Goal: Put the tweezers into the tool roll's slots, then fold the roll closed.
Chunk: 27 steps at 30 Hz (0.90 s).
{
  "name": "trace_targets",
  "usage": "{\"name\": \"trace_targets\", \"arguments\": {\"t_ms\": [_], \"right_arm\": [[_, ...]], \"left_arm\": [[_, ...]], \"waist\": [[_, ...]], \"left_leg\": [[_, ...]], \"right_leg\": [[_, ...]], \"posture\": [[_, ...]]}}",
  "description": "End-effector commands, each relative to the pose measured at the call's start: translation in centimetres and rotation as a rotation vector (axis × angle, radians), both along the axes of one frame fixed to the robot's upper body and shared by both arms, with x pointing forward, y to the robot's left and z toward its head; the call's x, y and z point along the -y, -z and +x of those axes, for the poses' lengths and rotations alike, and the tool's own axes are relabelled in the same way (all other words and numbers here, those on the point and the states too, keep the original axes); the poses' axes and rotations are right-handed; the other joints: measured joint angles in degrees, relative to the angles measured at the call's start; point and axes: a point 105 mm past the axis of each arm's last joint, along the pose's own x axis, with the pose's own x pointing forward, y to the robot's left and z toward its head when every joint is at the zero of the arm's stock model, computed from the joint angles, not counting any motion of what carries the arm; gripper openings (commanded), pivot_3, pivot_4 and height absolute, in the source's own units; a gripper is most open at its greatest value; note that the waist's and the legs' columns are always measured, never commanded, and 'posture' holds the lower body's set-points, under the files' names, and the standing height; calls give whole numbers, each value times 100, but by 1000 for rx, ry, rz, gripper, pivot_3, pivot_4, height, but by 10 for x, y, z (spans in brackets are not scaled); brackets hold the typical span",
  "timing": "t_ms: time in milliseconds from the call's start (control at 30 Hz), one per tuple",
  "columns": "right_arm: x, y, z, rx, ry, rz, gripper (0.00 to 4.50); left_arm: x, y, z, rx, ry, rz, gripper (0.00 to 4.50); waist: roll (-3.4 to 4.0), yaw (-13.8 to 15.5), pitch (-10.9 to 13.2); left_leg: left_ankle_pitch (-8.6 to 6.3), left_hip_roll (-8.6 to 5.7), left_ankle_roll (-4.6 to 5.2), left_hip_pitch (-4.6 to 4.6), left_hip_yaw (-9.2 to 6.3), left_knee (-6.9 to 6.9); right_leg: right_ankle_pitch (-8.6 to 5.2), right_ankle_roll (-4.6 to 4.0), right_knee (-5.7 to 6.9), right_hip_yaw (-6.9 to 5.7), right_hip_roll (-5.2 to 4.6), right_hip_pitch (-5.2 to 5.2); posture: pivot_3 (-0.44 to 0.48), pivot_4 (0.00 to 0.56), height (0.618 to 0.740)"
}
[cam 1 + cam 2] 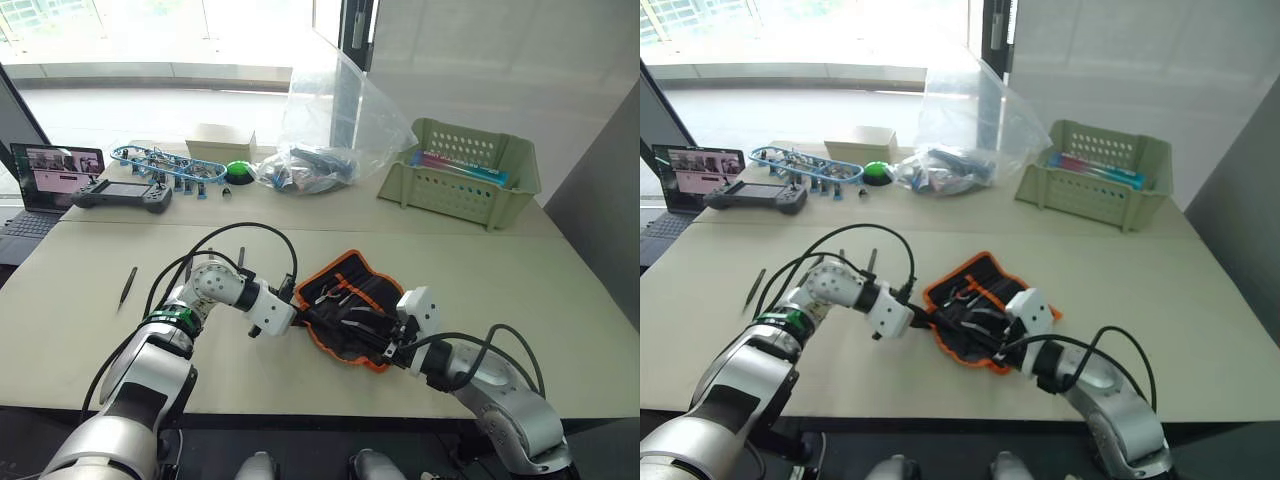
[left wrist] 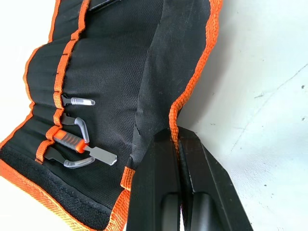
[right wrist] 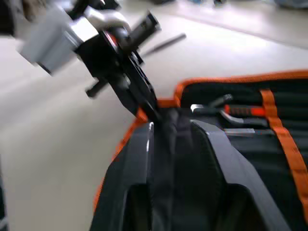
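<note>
My right gripper [image 3: 172,132] is still partly open at the tool roll [image 1: 345,300], closing; my left gripper [image 2: 177,144] pinches its orange edge. One of the tweezers [image 1: 127,287] lies well apart, on the table [image 1: 560,290] to the left.

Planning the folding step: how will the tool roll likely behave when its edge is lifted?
Probably floppy: the tool roll already creases and bunches where the left gripper pinches its orange edge. It likely sags rather than hinging cleanly. The tools tucked in the slots may stiffen and weight that side, so it could fold unevenly.
</note>
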Motion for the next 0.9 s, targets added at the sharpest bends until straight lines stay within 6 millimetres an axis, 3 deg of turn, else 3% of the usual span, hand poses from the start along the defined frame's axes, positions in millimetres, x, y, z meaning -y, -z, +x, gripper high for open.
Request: {"name": "trace_targets", "arguments": {"t_ms": [33, 400, 533, 700, 867, 900], "right_arm": [[-8, 7, -3, 24, -15, -16, 34], [-2, 56, 0, -96, 35, -168, 34], [-2, 60, 0, -101, 38, -187, 34], [-5, 58, 1, -94, 29, -188, 0], [-6, 58, 2, -94, 19, -196, 0], [-6, 59, 2, -94, 19, -197, 0]], "left_arm": [[-6, -2, 2, 6, -15, 19, 0], [-8, -1, 3, -14, -36, 17, 0], [-13, -1, 1, -105, -65, 0, 0], [-19, -10, 0, -221, -105, -70, 1482], [-21, -38, 5, -510, -228, -278, 3139], [-21, -43, 5, -552, -242, -308, 3139]], "waist": [[0, -8, 0], [0, -11, -1], [-3, -30, -4], [-2, -48, -4], [-2, -58, -4], [-2, -70, -4]], "left_leg": [[0, 0, 0, 0, 0, 0], [0, 0, 0, 8, 0, 3], [0, 1, 0, 24, 0, 2], [0, 3, 0, 27, 0, 2], [1, 4, 0, 26, -1, 3], [1, 4, 0, 26, -2, 3]], "right_leg": [[0, 0, 2, 0, 0, -1], [0, 1, 7, 1, 2, 4], [-1, 1, 9, 1, 3, 16], [-2, 0, 13, 2, 5, 16], [-1, 0, 16, 2, 5, 15], [-2, 0, 16, 2, 6, 16]], "posture": [[0, 150, 740], [0, 150, 740], [0, 150, 740], [0, 150, 740], [0, 150, 740], [0, 150, 740]]}}
